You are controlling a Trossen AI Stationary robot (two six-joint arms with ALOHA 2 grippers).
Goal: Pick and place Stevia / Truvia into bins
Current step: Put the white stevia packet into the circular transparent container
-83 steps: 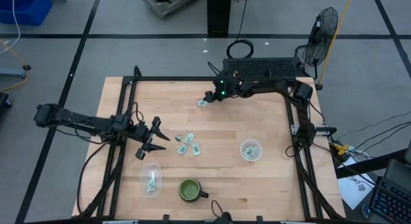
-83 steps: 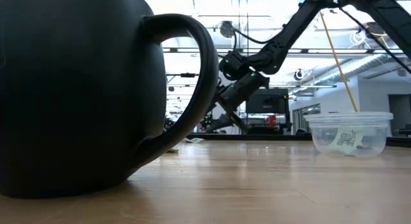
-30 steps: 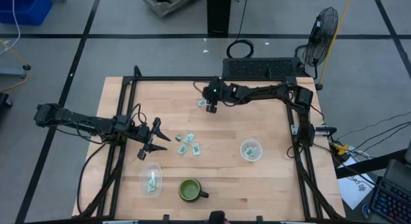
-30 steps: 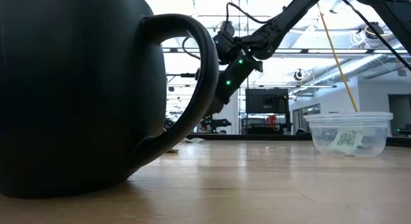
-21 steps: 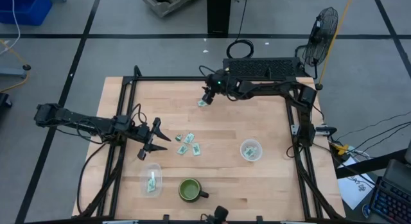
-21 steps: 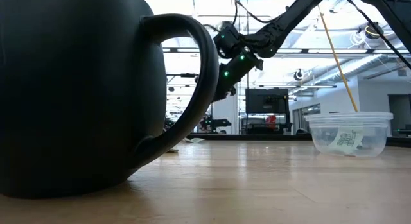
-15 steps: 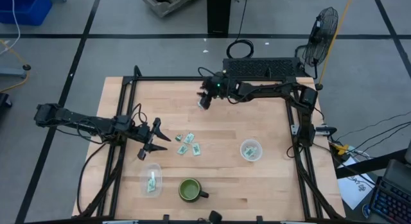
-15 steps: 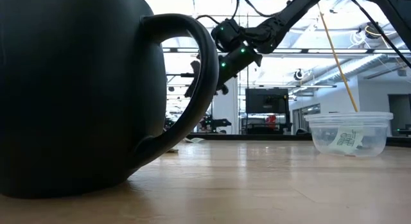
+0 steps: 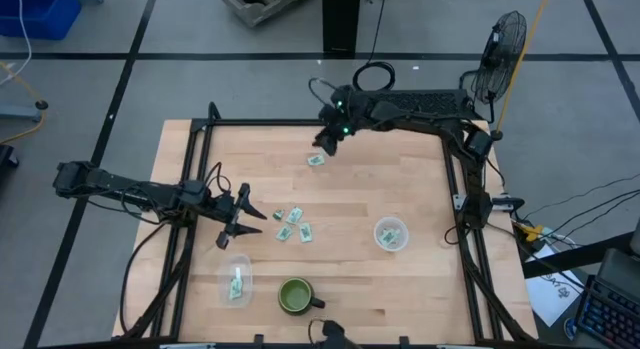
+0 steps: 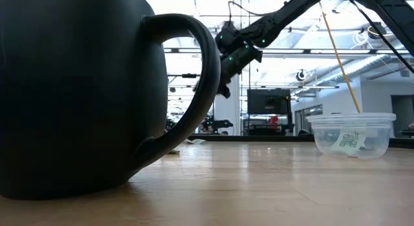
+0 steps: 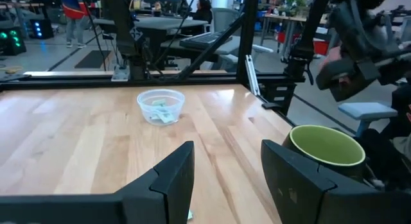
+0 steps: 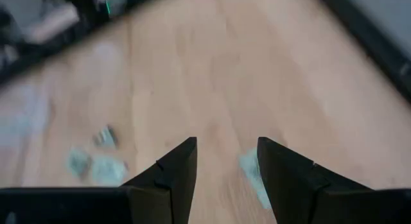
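Pale green and white Stevia packets lie flat on the wood. One lone packet (image 9: 316,160) (image 12: 252,174) is near the far edge, and several are clustered (image 9: 291,225) (image 12: 92,162) mid-table. My right gripper (image 9: 325,141) (image 12: 226,144) hangs open above the table, just to the far side of the lone packet, and holds nothing. My left gripper (image 9: 236,225) (image 11: 226,147) is open and sits left of the cluster. The left clear cup (image 9: 237,279) holds a packet. The right clear cup (image 9: 390,233) (image 10: 352,135) (image 11: 160,106) holds packets too.
A dark green mug (image 9: 295,296) (image 10: 77,90) (image 11: 324,147) stands near the table's near edge between the two cups. A black frame (image 9: 300,123) runs around the table edges. Bare wood lies between the lone packet and the right cup.
My right gripper has risen from beside the lone packet and drawn back toward the table's far edge. The packet has stayed flat on the wood where it was.
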